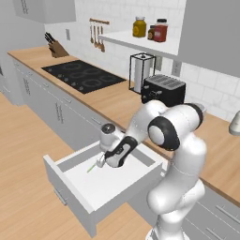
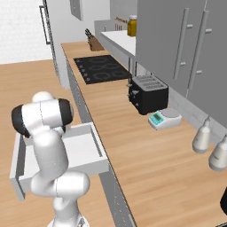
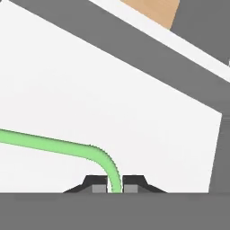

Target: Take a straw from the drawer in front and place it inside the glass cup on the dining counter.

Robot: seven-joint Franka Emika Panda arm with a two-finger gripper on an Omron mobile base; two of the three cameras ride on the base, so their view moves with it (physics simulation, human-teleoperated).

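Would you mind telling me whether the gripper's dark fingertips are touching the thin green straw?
Touching: in the hand view the thin green straw runs down between the gripper fingertips.

Green straw seen lying on the white floor of the drawer, bent end pinched between the gripper fingertips at 6 o'clock, shaft run out toward 9 o'clock, grey drawer wall seen from 11 to 4 o'clock.
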